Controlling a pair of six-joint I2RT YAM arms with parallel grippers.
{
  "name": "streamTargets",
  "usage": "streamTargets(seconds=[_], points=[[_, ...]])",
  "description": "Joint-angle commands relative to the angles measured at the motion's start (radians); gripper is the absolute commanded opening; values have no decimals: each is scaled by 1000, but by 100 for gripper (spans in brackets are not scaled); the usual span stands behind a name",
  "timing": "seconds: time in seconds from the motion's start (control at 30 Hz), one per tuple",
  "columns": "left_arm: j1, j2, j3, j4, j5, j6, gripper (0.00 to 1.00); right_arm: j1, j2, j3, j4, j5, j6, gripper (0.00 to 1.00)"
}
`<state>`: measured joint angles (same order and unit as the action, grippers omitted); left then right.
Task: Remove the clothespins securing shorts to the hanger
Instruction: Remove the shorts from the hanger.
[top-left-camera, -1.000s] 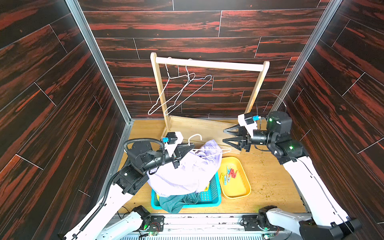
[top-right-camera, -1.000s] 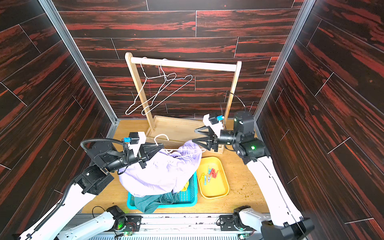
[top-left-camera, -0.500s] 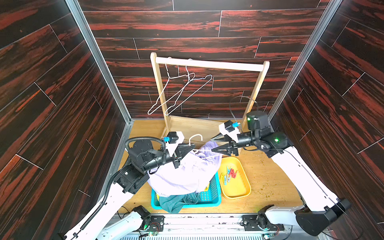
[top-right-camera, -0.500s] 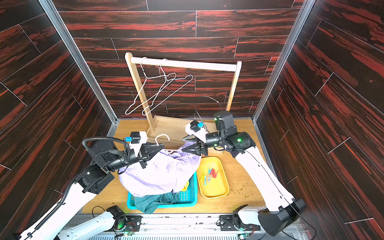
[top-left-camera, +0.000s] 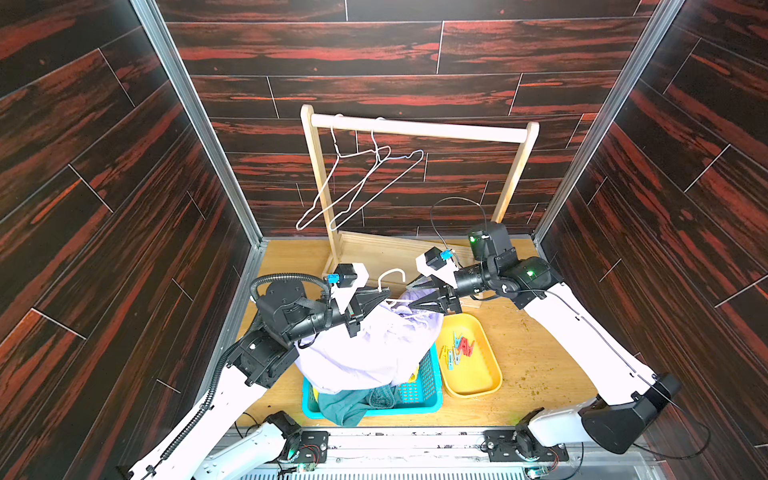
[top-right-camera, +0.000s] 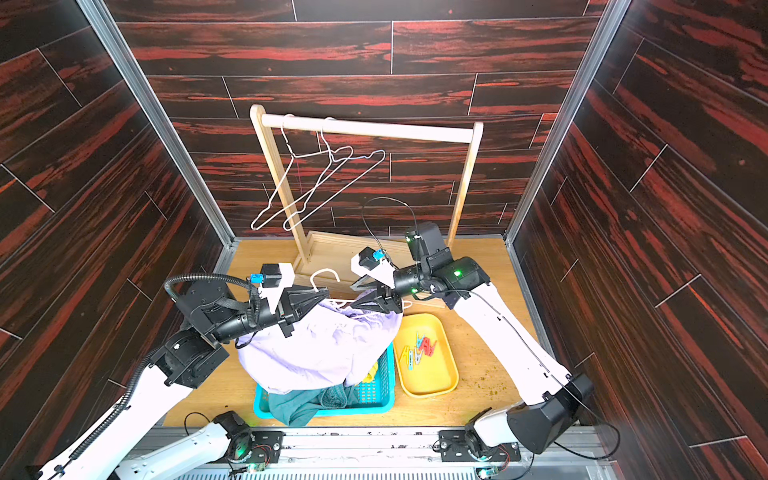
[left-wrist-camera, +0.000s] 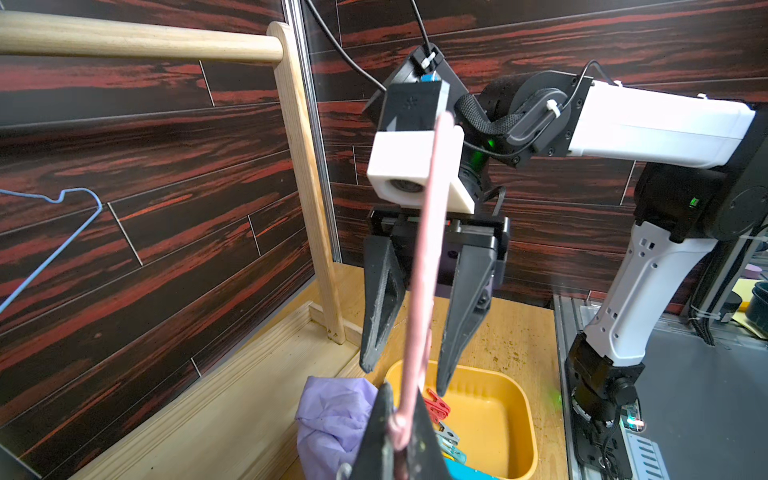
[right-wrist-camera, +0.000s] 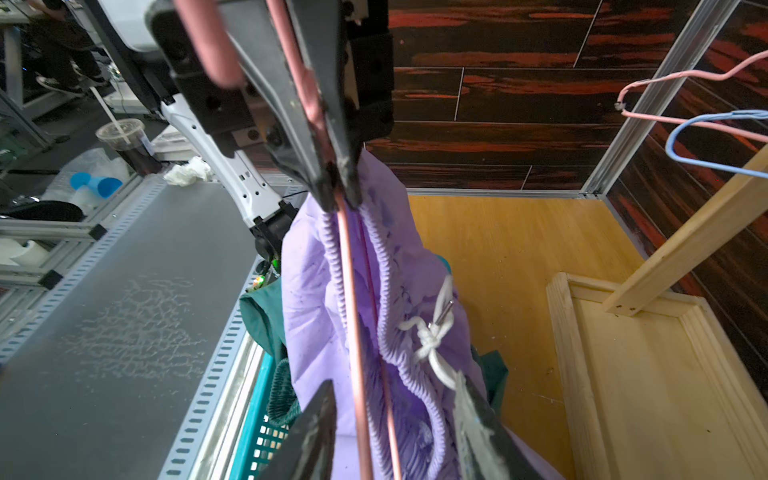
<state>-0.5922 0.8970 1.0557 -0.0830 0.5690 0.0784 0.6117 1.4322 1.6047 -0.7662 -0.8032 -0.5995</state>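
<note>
- Lavender shorts (top-left-camera: 365, 353): draped over the pink hanger (right-wrist-camera: 353, 311), with the lower folds spilling onto the blue basket (top-left-camera: 419, 390). A white drawstring (right-wrist-camera: 432, 340) is knotted at the waistband. Whether any peg grips the waistband cannot be made out, as folds and black fingers cover parts of it.
- Teal shorts (top-left-camera: 345, 407): mostly buried under the lavender pair, with one fold hanging over the basket's near rim.
- Yellow shorts (top-left-camera: 411, 376): only a sliver shows at the basket's side.
- Clothespins (top-left-camera: 459, 349): red, blue and yellow, heaped in the yellow tray (top-left-camera: 473, 374) just beside the basket on the counter (top-left-camera: 540, 361). The heap is too tangled to count.
- Left end effector (top-left-camera: 384, 300): arm reaching roughly level toward the middle, jaws clamped on the hanger's neck under the hook.
- Right end effector (left-wrist-camera: 405, 378): arm stretched in from the opposite side, facing the left one. Its jaws stand apart, one finger on each side of the hanger wire; contact with the fabric is unclear.
- Wooden rack (top-left-camera: 415, 129): at the back, with two bare wire hangers (top-left-camera: 357, 187) on its rail.
</note>
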Motion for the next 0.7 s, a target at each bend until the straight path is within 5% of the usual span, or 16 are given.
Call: streamTargets(seconds=[0.0,0.67], points=[[-1,-3,37,22,21,10,0,10,20,-14,-47,42,-24,43],[-3,5,41,20,-4,-8,0,36,1,-67,21,25,-13,0]])
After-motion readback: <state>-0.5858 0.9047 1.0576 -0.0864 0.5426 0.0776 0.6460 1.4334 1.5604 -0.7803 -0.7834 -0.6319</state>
